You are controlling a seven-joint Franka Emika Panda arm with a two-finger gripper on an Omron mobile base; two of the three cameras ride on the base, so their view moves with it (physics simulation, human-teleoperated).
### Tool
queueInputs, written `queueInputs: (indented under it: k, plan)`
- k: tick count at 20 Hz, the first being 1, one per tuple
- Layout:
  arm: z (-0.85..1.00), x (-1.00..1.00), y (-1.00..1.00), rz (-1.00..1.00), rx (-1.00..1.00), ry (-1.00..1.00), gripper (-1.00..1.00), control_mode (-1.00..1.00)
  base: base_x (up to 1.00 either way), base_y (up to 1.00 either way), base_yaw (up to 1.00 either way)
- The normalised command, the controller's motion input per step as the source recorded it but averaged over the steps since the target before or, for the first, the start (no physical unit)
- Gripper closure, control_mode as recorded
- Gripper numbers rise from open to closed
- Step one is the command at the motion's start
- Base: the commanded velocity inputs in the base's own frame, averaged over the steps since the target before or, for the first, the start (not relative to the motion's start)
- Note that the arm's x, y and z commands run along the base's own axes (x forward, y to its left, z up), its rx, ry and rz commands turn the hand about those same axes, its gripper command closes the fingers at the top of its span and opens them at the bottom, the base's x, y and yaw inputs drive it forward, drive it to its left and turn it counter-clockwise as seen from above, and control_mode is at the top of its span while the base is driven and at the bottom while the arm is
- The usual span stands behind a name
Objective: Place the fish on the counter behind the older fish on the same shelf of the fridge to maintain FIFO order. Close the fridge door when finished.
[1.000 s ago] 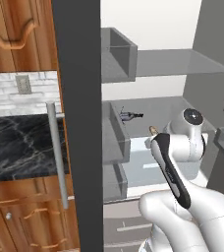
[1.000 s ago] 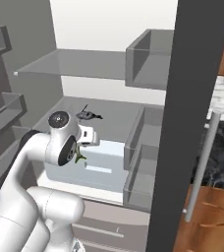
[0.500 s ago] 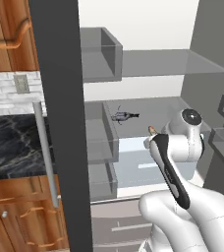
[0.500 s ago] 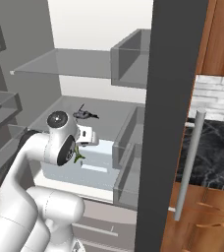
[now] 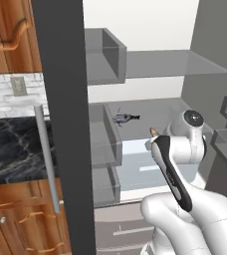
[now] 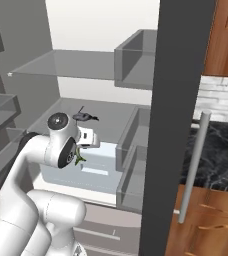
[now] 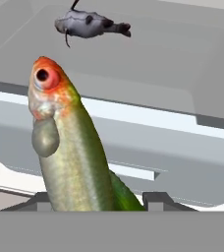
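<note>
**A:** What lay around the robot, from the left?

**B:** A glossy black marble countertop [image 5: 16, 149] with white veins stood on wooden cabinet fronts, with a pale brick wall behind it. Next came the grey steel fridge [image 5: 60, 124], its door open, the dark edge and a vertical bar handle [image 5: 47, 154] facing the left base camera. Inside were a clear glass shelf up high, a flat grey shelf [image 5: 160, 112] below it, and pale blue-white drawers [image 5: 135, 169] just beneath that.

**A:** And the arm?

**B:** It rose white and rounded from the base and reached forward into the fridge, the wrist level with the grey shelf, above the drawers.

**A:** The gripper?

**B:** The gripper [image 7: 97, 203] was clamped on the fish [image 7: 67, 142], which pointed head first toward the shelf. In the hand view its tail end ran down between the dark tips.

**A:** How did the fish look?

**B:** Slender and smooth, green-grey along the body, orange-red at the head, with a dark round eye. Farther back on the same shelf, well apart, lay a small dark grey older fish [image 7: 89, 24] on its side.
</note>
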Motion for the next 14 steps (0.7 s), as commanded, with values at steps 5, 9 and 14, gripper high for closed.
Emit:
queueInputs:
  k: [5,9,14]
  plan:
    - [0.00,0.40,0.00,-0.03,0.00,0.02,1.00,-1.00,0.60,0.00,-0.06]
    - [0.04,1.00,-0.02,0.05,0.00,0.04,1.00,-1.00,0.00,0.00,0.00]
    - [0.25,1.00,0.00,0.13,0.00,-0.15,1.00,-1.00,0.00,0.00,0.00]
